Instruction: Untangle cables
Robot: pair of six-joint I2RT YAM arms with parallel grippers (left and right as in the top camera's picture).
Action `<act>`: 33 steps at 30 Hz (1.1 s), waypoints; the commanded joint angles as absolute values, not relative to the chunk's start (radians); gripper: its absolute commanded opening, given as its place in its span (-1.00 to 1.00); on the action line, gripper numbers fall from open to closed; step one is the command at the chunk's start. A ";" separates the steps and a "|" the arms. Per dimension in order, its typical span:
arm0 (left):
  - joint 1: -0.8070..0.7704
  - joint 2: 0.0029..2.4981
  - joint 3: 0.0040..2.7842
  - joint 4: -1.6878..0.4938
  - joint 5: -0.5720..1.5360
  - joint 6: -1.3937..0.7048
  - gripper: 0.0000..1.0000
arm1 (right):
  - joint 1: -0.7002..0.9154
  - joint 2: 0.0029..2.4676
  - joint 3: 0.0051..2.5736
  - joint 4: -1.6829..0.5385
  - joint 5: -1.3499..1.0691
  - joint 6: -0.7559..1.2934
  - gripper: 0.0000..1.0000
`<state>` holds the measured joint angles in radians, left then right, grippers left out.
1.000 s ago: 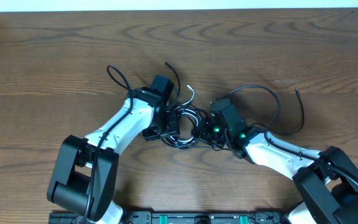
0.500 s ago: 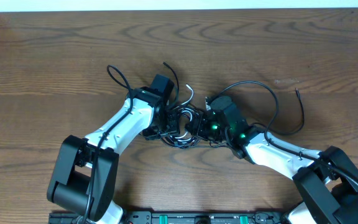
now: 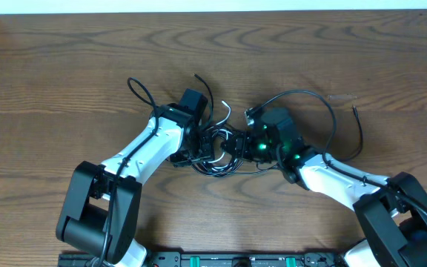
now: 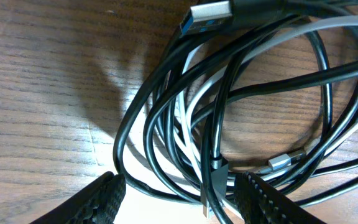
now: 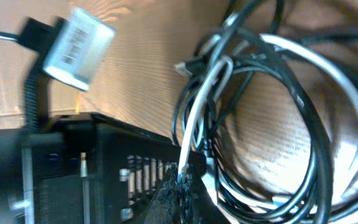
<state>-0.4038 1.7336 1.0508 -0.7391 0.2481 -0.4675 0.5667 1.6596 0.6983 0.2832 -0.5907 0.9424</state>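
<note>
Cables (image 3: 217,150) lie knotted in one flat coil at the centre of the worktop (image 3: 65,59), hemmed in by your two grippers. Your left gripper (image 4: 179,204) stands with its jaws moderately apart, straddling several black strands and the white cable (image 4: 291,34) without pinching any of them. Your right gripper (image 5: 180,186) is closed tight. The white cable runs straight into its tips, so it seems to be pinching that one strand.

In the last second your right gripper has swung in from the right side of the coil, toward it and toward the far edge, with the wrist turning as it went. Your left arm has not moved. The black loop (image 3: 325,111) trailing off to the right has gone with it and now arches closer to the far edge, and a USB plug (image 3: 249,113) shows just beside the right wrist. The coil itself has kept its shape, so read this as slack being shifted, not a strand coming free.

The coil is roughly round, between one gripper and the other. Its loose tails mostly point at the far edge:
- a black one rising beside the left wrist
- the white end, hooked just beyond the coil
- a black tail well out to the right
</note>
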 commanded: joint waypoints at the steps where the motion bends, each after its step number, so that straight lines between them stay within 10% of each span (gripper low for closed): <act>1: -0.400 1.734 1.046 -0.742 0.234 -0.465 0.22 | 0.522 1.649 0.703 0.331 -0.733 0.842 -0.98; 33: -0.400 1.734 1.046 -0.739 0.234 -0.465 0.22 | 0.518 1.646 0.703 0.167 -0.567 0.760 -0.89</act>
